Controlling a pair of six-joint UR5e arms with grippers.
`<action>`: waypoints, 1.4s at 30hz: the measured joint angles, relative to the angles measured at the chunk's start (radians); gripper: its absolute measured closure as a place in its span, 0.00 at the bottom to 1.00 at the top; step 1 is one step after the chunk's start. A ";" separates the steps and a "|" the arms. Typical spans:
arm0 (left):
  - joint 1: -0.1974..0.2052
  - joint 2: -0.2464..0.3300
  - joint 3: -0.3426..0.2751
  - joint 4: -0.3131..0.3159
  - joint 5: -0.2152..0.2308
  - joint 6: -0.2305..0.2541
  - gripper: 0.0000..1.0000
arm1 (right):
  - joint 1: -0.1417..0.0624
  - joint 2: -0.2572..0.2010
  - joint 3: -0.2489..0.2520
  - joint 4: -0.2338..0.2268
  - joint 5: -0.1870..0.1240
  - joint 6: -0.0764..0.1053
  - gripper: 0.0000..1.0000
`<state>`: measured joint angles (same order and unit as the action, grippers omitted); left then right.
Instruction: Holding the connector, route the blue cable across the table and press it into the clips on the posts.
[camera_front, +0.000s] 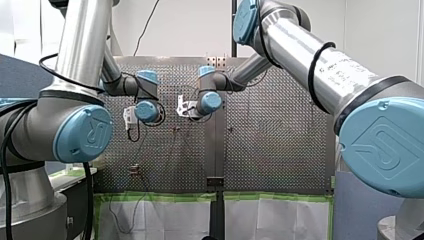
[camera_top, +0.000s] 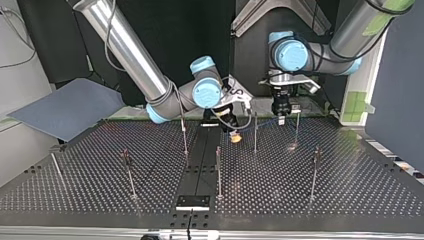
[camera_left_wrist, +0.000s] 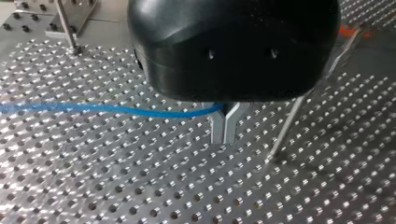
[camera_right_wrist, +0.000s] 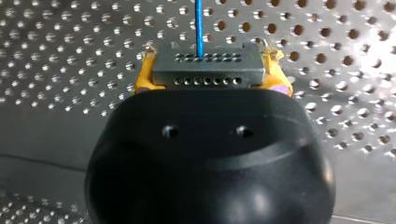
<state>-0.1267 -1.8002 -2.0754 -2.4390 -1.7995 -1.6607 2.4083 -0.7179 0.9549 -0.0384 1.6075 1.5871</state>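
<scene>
In the right wrist view my right gripper (camera_right_wrist: 208, 59) has its yellow pads (camera_right_wrist: 144, 77) shut on a grey connector (camera_right_wrist: 208, 74). The blue cable (camera_right_wrist: 199, 23) leaves the connector and runs ahead over the perforated table. In the left wrist view my left gripper (camera_left_wrist: 224, 137) has its metal fingers shut on the blue cable (camera_left_wrist: 107, 108), which trails off to one side just above the plate. In the top view my right gripper (camera_top: 235, 136) hangs near the middle and my left gripper (camera_top: 281, 119) stands to its right. A faint stretch of cable (camera_top: 267, 121) runs between them.
Several thin upright posts stand on the perforated table (camera_top: 350, 190), among them one (camera_top: 255, 132) between the two grippers, one (camera_top: 297, 127) just right of my left gripper and one (camera_top: 218, 172) nearer the camera. A post (camera_left_wrist: 292, 123) stands beside my left gripper's fingers.
</scene>
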 joint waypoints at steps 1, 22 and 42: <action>-0.002 0.000 -0.008 0.002 0.000 0.000 1.00 | 0.001 0.000 0.002 0.005 0.001 -0.005 1.00; -0.025 -0.102 -0.131 0.099 0.033 0.010 1.00 | 0.020 -0.003 0.117 0.020 0.016 -0.053 1.00; -0.012 -0.128 -0.045 0.134 0.122 -0.035 1.00 | -0.022 -0.003 0.125 -0.016 -0.107 -0.052 1.00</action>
<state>-0.1390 -1.9287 -2.1205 -2.3050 -1.6776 -1.6954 2.3865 -0.7211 1.0799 -0.0544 1.5004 1.5351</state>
